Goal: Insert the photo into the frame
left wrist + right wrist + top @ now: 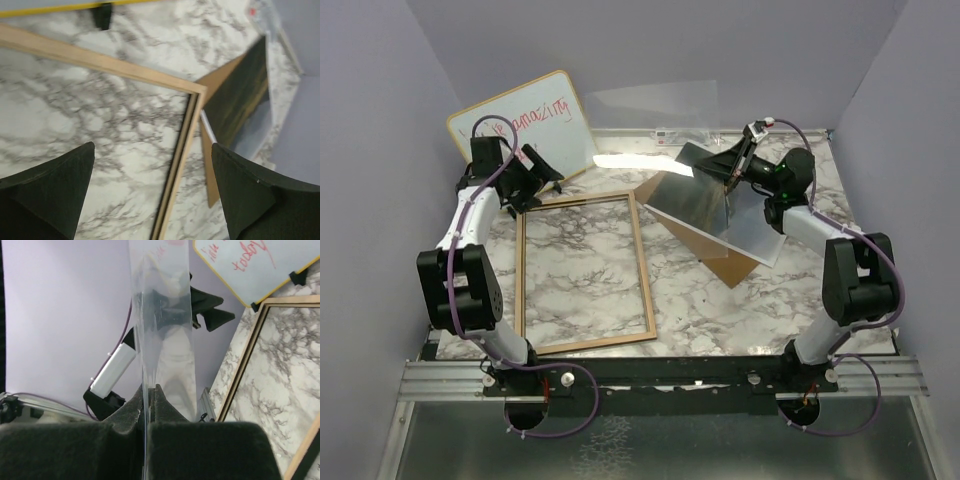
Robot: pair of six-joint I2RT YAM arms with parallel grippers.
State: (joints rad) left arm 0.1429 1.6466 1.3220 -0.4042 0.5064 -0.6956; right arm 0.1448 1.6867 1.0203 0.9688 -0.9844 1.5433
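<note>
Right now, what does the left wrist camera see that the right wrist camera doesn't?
Only the left wrist camera: the brown board and the dark photo lying past a corner of the frame.
Only the right wrist camera: the right pincer shut on a clear sheet, seen edge-on, and the red writing on the whiteboard.
Both: the open left pincer, plus the light wood frame lying flat on the marble table.

The left arm [470, 215] reaches forward, wrist tipped down, jaws spread wide. The right arm [810, 225] stretches forward and inward, jaws pinched on a clear sheet [165, 340].
</note>
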